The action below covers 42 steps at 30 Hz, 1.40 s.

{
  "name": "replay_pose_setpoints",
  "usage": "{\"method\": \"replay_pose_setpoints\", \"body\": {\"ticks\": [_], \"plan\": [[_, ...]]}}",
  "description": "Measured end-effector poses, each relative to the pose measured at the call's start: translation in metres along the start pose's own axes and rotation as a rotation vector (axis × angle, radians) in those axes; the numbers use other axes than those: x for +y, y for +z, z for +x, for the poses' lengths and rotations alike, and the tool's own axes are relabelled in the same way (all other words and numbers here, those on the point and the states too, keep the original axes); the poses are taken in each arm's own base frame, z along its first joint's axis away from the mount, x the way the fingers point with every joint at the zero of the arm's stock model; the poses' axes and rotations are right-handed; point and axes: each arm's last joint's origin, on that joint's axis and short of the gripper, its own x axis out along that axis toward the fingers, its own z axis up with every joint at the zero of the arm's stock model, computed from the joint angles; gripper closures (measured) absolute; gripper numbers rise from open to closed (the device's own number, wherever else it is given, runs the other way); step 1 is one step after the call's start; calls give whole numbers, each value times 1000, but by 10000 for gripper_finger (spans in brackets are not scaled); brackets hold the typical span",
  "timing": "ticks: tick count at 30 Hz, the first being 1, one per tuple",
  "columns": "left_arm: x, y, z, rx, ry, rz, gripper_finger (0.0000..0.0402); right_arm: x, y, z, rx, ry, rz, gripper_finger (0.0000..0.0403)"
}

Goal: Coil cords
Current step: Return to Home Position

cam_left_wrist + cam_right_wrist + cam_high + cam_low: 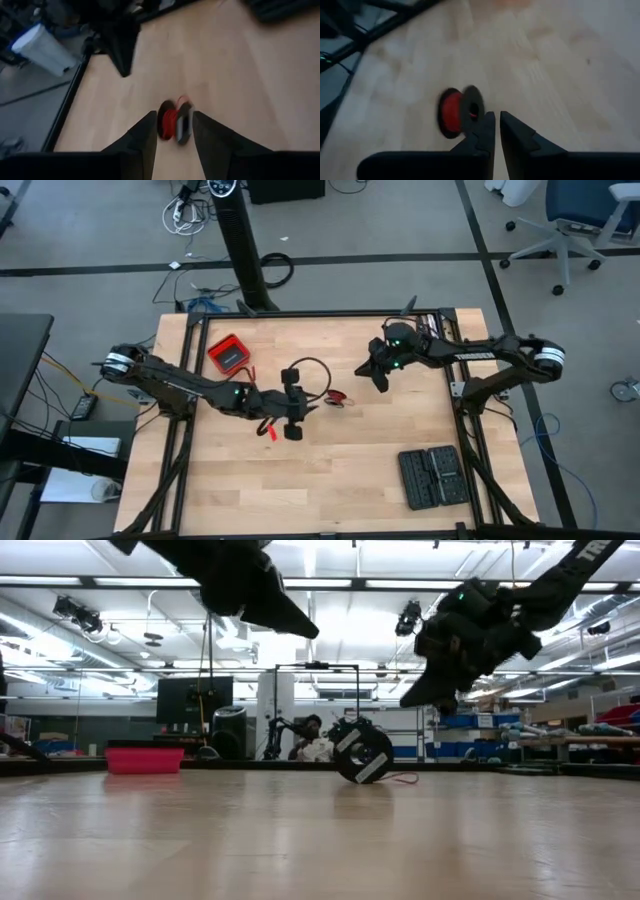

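The cord is a thin red wire wound on a small dark-flanged spool (340, 397). The spool stands on its flange rims on the wooden table (330, 480), and a short red tail (405, 778) trails from it onto the wood. My left gripper (312, 405) hangs open above the table, left of the spool. In the left wrist view the spool (170, 122) shows beyond the gap between its fingers (175, 115). My right gripper (380, 377) hangs above the table at the spool's far right. Its fingers (497, 116) are shut to a slit, with the spool (455, 112) beyond them.
A red square box with a black top (228, 354) sits at the far left of the table. A dark flat case (433, 476) lies near the right front corner. Bare wood lies between the spool and the table's near edge.
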Motion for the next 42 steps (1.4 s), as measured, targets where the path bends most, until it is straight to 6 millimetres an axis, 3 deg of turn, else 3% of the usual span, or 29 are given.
{"method": "replay_pose_setpoints", "body": {"ticks": [5,9,13,19,23,26,34,42], "plan": [[-7,-12,-8,-119,-74,-37,280,13,15,-22,-100,64,-42,374],[-7,-22,-18,-212,-158,-68,288,33,26,-42,-175,271,-105,372],[2,-29,-39,-358,-248,-152,299,54,36,-68,-254,434,-170,372],[17,-48,-77,-510,-298,-265,309,87,42,-111,-448,473,-359,374],[21,-66,-93,-518,-328,-345,309,102,30,-130,-478,497,-512,372],[20,-80,-100,-524,-399,-391,309,105,9,-132,-459,526,-574,372],[14,-104,-101,-548,-473,-440,309,93,-45,-121,-405,565,-563,375],[7,-126,-95,-465,-450,-438,310,88,-65,-120,-380,605,-456,373]]}}
